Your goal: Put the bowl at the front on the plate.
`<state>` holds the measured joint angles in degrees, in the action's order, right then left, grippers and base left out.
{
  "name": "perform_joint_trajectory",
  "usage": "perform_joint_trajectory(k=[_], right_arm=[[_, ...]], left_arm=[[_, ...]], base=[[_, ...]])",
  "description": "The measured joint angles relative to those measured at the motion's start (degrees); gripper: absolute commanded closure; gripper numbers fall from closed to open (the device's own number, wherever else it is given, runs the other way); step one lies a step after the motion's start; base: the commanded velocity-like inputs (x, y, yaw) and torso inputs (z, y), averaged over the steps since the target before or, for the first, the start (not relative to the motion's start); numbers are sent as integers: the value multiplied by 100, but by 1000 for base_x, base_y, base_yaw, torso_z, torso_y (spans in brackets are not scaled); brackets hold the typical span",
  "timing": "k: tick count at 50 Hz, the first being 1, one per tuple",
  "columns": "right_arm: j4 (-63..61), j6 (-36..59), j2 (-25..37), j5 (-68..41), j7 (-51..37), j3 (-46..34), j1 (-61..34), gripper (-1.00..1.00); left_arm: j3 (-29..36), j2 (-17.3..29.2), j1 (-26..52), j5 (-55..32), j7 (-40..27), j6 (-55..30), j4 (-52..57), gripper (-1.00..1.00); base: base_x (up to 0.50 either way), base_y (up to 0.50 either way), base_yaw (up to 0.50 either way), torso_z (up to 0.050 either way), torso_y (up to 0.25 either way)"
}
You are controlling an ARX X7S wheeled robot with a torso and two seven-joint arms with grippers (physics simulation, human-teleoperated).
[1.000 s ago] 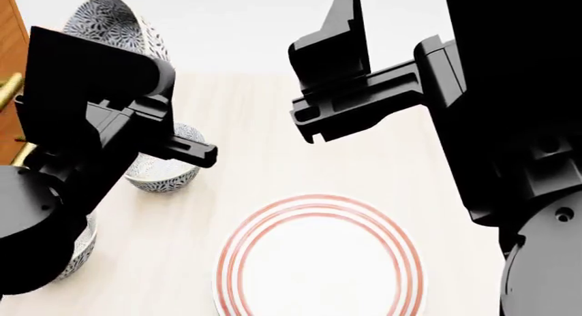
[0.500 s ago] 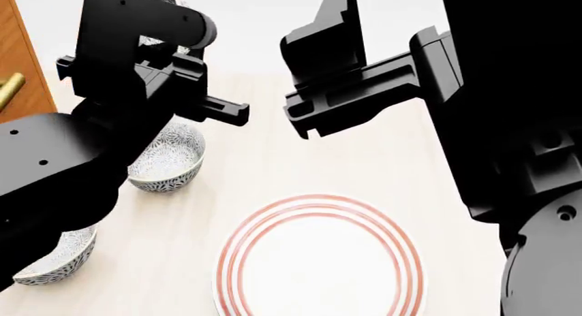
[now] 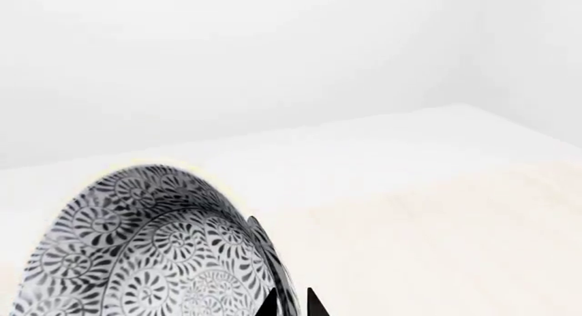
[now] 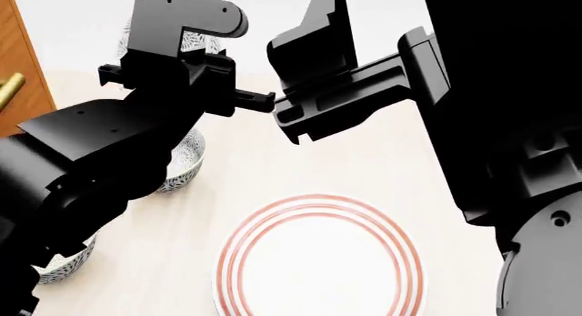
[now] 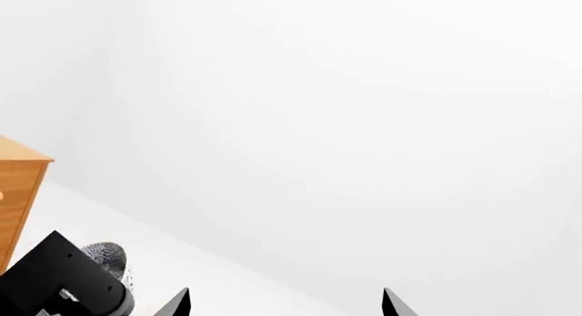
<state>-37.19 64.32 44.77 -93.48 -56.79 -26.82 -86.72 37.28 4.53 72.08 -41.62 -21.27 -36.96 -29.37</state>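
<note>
We see left hand (image 4: 264,100) raised over desk (image 4: 272,173), gripping bowl (image 3: 155,248) by rim: fingertips (image 3: 269,304) pinch rim, one each side of wall. Bowl tilted, mostly hidden behind hand in head view, only bit (image 4: 195,40) showing. Right hand (image 5: 283,302) close beside left hand, fingers spread wide, nothing betw them. Plate (image 4: 318,261) on desk below both hands, bare. Two more patterned bowls under left arm: one (image 4: 182,167) nr plate, another (image 4: 64,261) further out.

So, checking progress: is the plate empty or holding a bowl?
Empty. The head view shows the plate bare inside its red rings; the visible bowls sit off it.
</note>
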Motion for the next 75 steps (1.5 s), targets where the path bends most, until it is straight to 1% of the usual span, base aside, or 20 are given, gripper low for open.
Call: perform_joint_trajectory(k=[7,11,21,32,37,42,48,54,64,75], right_arm=[[-9,-4,-13,9,46,-19,-38,-100],[-8,-15,-30,11,78,-18,-79,-100],[31,-45,-86,59,210,-15,-192,-100],[114,-46,-157,89,360,-28,-369,-100],[159,-38,-190,117,427,-48,-437,-100],[199,-36,-220,162,497,-69,-486,-100],[234,-41,-244,212,567,-93,-519,-100],[259,-43,-257,239,609,-113,-552,-100],[263,-63,-243,264,642,-125,-570,-100],[207,-110,-194,261,635,-100,-575,-100]], left_arm=[[185,-212,182,70,54,396,-832,100],[504,-287,293,-60,28,673,-1252,100],[1898,-387,623,-904,-125,1329,-1990,100],[3528,-428,860,-2047,-334,1919,-2305,100],[4090,-437,899,-2470,-432,2119,-2345,100],[4493,-441,910,-2763,-504,2254,-2333,100],[4806,-444,910,-2918,-544,2341,-2266,100],[5001,-445,876,-2865,-513,2350,-2159,100],[5129,-447,803,-2615,-389,2244,-1936,100],[5181,-448,770,-2259,-228,1930,-1574,100]], base=[[0,0,0,0,1],[0,0,0,0,0],[0,0,0,0,0],[0,0,0,0,1],[0,0,0,0,0],[0,0,0,0,0],[0,0,0,0,2],[0,0,0,0,0],[0,0,0,0,1],[0,0,0,0,0]])
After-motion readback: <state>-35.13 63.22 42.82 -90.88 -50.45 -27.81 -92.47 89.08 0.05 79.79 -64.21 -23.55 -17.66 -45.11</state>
